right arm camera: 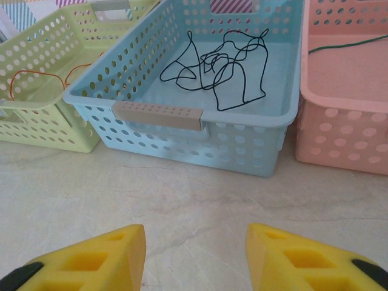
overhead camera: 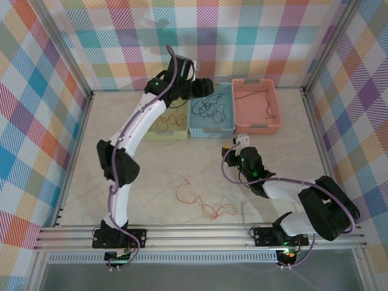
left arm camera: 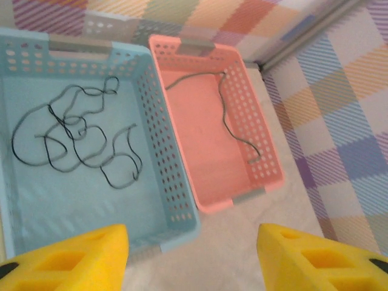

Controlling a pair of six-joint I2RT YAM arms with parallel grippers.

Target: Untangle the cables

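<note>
A loose black cable [left arm camera: 79, 133] lies squiggled in the blue basket [left arm camera: 173, 182]. A thin greenish cable [left arm camera: 233, 121] lies in the pink basket [left arm camera: 270, 176]. An orange-red cable [overhead camera: 200, 203] sprawls on the table in front of the arms, and another orange strand [right arm camera: 36, 76] lies in the green basket [right arm camera: 54, 127]. My left gripper [left arm camera: 193, 257] hovers over the blue basket, open, nothing between its yellow fingers. My right gripper [right arm camera: 195, 257] is low over the table, facing the blue basket [right arm camera: 200, 142], open and empty.
Three baskets stand side by side at the back: green [overhead camera: 165, 128], blue [overhead camera: 212, 124], pink [overhead camera: 257, 115]. Metal frame rails and checkered walls close in the table. Bare marble tabletop [overhead camera: 151, 182] stretches between the baskets and the arm bases.
</note>
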